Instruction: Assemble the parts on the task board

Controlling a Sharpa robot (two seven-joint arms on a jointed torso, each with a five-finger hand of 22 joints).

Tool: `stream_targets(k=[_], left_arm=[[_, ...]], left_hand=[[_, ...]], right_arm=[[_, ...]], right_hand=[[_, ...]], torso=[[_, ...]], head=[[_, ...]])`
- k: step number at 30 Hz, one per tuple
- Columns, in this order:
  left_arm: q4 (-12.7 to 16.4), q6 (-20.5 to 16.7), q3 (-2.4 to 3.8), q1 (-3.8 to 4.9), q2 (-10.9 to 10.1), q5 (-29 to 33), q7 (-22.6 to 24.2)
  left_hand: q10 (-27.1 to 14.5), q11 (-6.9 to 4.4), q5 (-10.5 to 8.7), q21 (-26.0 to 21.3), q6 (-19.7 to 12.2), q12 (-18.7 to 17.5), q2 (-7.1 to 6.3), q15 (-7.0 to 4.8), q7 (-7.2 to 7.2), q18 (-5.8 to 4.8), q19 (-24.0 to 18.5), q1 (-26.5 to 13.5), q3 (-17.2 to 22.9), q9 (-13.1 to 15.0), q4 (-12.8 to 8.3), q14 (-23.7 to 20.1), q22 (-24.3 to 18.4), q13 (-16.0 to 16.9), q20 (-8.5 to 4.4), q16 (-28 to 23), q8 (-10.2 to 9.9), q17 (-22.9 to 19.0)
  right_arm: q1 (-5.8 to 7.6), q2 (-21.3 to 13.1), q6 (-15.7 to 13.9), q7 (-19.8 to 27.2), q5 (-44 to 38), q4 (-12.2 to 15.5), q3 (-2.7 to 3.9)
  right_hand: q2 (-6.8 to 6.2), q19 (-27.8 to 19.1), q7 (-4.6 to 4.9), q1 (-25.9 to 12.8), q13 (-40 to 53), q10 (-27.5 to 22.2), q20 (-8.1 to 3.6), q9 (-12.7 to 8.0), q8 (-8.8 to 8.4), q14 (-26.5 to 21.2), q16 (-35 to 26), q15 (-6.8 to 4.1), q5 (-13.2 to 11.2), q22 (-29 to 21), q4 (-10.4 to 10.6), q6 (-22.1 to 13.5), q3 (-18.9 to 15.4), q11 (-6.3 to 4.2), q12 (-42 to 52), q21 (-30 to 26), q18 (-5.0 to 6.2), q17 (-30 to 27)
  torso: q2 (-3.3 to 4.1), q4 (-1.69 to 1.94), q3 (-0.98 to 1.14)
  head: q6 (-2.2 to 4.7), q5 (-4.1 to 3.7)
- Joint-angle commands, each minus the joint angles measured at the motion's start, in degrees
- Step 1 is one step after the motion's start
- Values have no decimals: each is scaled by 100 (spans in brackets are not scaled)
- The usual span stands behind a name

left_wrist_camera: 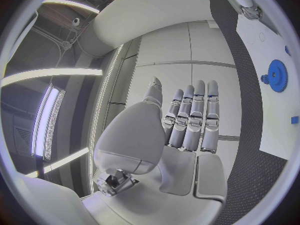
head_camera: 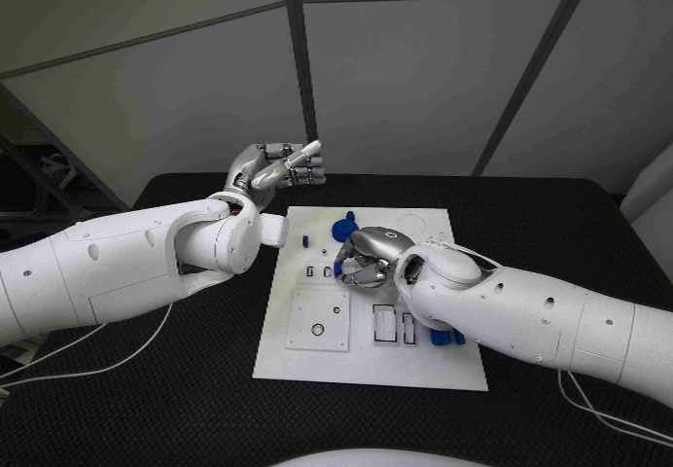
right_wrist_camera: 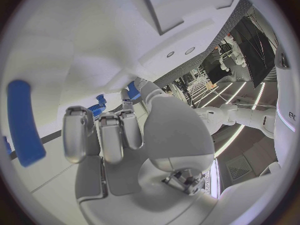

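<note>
A black table (head_camera: 168, 389) with a textured top stands before pale grey wall panels (head_camera: 407, 78) separated by dark upright and slanted seams, while white cables (head_camera: 85, 355) trail across the table surface near both side edges.

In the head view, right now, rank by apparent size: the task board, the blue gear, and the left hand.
1. task board
2. left hand
3. blue gear

The left hand is raised toward the camera, so it may look larger than it is.
</note>
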Motion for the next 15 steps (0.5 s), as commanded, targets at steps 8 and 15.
stream_targets(k=[8,15], left_arm=[[2,47,4,7,6,-23,2],[8,44,4,7,2,-23,4]], left_hand=[[19,3,4,24,31,-36,30,15,-19,-52,-23,8,-1,-1,-17,27,-9,-3,-11,-11,-39,9],[19,3,4,24,31,-36,30,15,-19,-52,-23,8,-1,-1,-17,27,-9,-3,-11,-11,-39,9]], right_arm=[[-22,9,181,-113,-45,-34,-28],[-21,18,232,-149,-60,-54,-28]], right_hand=[[0,-9,10,-38,719,-22,18,4,-20,586,29,15,-39,320,38,-37,-1,14,-25,-11,-56,1509],[0,-9,10,-38,719,-22,18,4,-20,586,29,15,-39,320,38,-37,-1,14,-25,-11,-56,1509]], torso=[[-1,-1,-1],[0,-6,-1]], head=[[-5,12],[-16,18]])
